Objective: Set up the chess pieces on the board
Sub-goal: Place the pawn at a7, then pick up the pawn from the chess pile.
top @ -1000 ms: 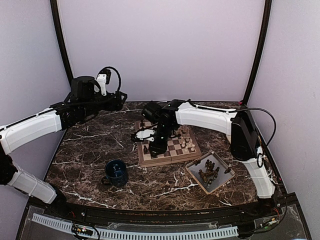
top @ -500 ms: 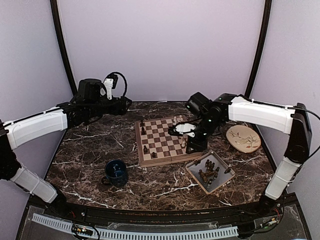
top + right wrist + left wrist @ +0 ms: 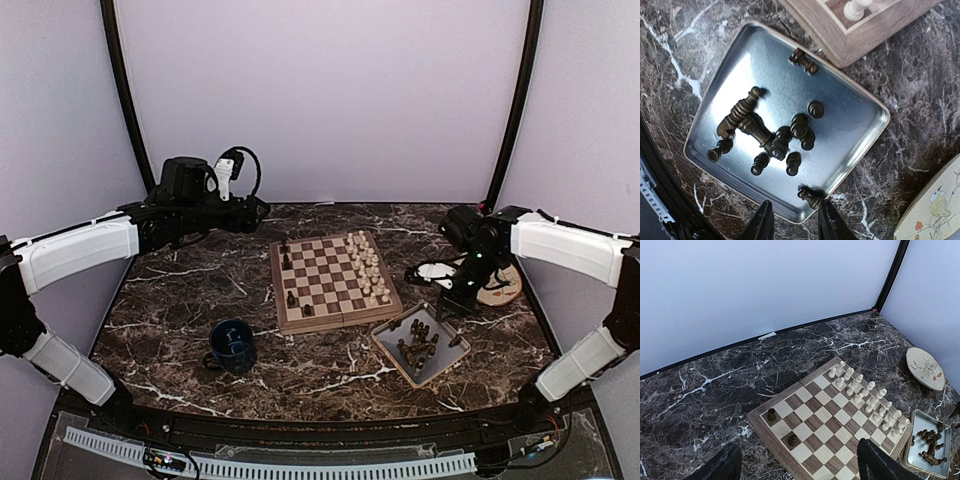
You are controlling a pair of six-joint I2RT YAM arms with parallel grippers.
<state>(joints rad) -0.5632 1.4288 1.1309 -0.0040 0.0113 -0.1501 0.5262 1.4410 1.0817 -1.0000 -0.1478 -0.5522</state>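
Observation:
The board (image 3: pixel 330 322) lies mid-table and also shows in the left wrist view (image 3: pixel 824 432). Cream-white chess pieces (image 3: pixel 368 268) stand in two rows along its right side (image 3: pixel 865 395). Four dark pieces (image 3: pixel 291 298) stand on its left side; two show in the left wrist view (image 3: pixel 771 414). Several dark pieces (image 3: pixel 775 137) lie in a grey tray (image 3: pixel 770 60). My right gripper (image 3: pixel 795 225) is open and empty over the tray's edge (image 3: pixel 452 303). My left gripper (image 3: pixel 797 470) is open and empty, high to the left of the board.
The grey tray (image 3: pixel 385 345) sits right of the board's front corner. A round beige plate (image 3: pixel 490 278) with a bird picture lies at the far right (image 3: pixel 926 368). A dark blue mug (image 3: pixel 232 345) stands front left of the board.
My right arm has swung from over the board's left side across to the right, and now hangs over the tray. My left gripper has shifted slightly right.

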